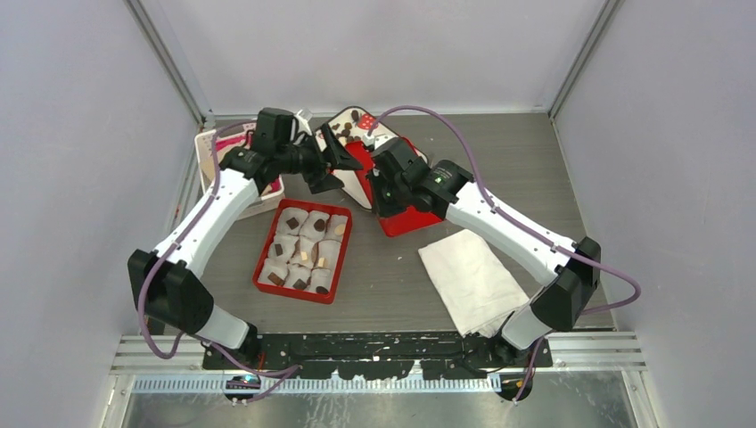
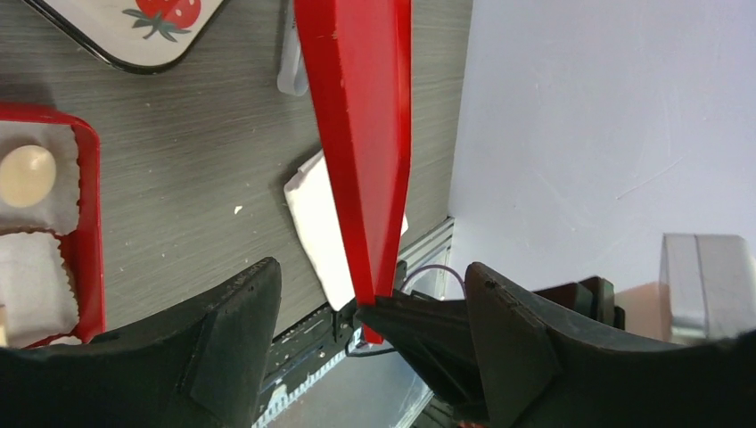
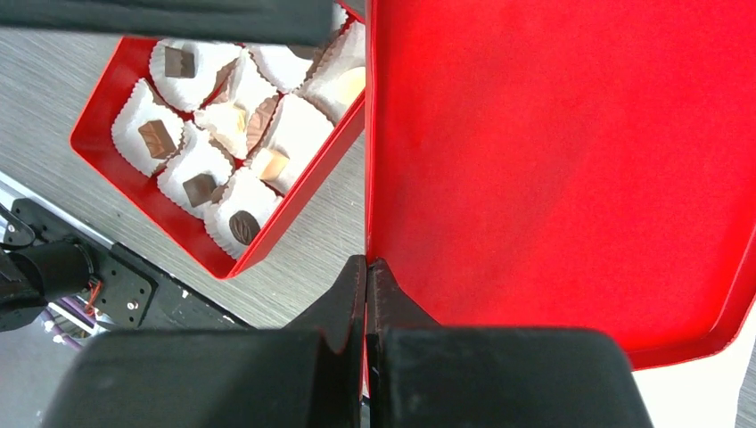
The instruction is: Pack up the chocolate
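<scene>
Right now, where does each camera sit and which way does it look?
Top external: above and behind the arms, looking down on the table; both arms show whole, bases at the bottom.
Left wrist: on the left arm, looking past its open left gripper at the red lid, seen edge-on between its fingers.
Right wrist: on the right arm, looking along the right gripper, shut on the red lid's edge, towards chocolate in the red box.
Shared: all three views show the red lid and red box.
</scene>
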